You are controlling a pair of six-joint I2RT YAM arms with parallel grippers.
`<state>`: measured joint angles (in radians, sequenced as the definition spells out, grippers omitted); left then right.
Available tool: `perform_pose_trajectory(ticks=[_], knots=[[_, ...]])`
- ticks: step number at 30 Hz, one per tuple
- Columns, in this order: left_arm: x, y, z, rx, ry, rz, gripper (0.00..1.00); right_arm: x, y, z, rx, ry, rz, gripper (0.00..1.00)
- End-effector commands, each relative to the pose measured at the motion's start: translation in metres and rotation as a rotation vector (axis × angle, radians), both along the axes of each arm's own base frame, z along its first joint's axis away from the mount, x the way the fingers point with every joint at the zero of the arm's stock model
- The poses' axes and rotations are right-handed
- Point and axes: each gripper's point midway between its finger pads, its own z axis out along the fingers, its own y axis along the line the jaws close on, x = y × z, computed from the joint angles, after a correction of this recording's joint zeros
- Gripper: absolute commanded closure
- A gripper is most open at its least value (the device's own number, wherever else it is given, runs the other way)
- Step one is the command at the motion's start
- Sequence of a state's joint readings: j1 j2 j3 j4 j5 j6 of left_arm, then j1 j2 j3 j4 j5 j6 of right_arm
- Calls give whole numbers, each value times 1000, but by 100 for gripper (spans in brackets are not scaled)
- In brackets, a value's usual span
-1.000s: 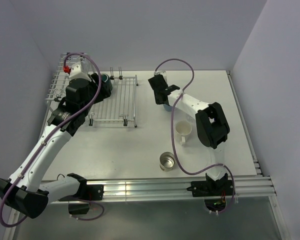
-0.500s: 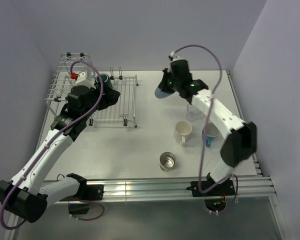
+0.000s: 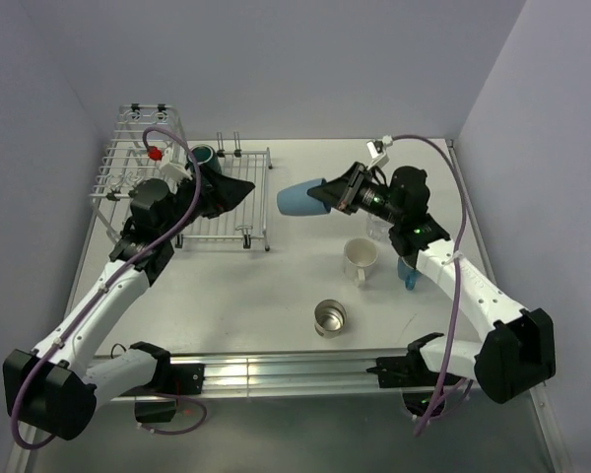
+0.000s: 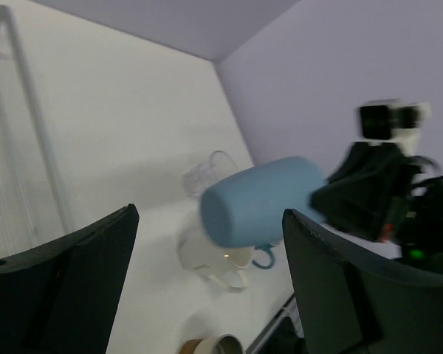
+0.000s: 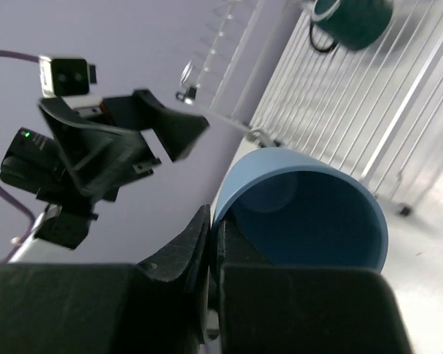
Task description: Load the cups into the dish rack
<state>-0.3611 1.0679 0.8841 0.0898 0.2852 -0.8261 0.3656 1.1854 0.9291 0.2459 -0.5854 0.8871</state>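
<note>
Gripping blue tumbler (image 3: 303, 197) at the rim with right claw (image 3: 337, 194), holding it sideways in the air.

Clamping the tumbler's wall between both fingers at the mouth, pointing the closed base toward dish rack (image 3: 217, 212) and the mouth back at the wrist. Hanging it above the surface (image 3: 276, 286), between the rack's right edge and cream mug (image 3: 361, 255), touching neither. Spreading left claw (image 3: 238, 189) wide and empty over the rack's right side, facing the tumbler's base, apart from it. Noting dark teal mug (image 3: 204, 155) on the rack's far grid, steel cup (image 3: 329, 317) standing near the front.
</note>
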Motion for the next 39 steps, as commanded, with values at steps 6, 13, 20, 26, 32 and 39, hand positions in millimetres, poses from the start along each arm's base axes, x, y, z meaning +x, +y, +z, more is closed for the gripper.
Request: perform_pose_trajectory(ticks=[6,13,20,26,32,39], knots=[[-20,-29,42,-182,-125,-214,14,-51,0,69,305,-183,164,100],[-22,-41,31,-167,-115,-291,12,-57,-1,73,353,-186,186,100],[-38,-57,43,-237,-153,-402,10,-60,0,78,400,-192,217,100],[-45,-60,48,-302,-165,-449,9,-62,0,80,423,-194,232,100],[-53,-61,54,-397,-179,-498,9,-64,-1,82,439,-199,234,100],[-58,-57,59,-453,-201,-503,8,-65,-2,82,445,-199,238,100]])
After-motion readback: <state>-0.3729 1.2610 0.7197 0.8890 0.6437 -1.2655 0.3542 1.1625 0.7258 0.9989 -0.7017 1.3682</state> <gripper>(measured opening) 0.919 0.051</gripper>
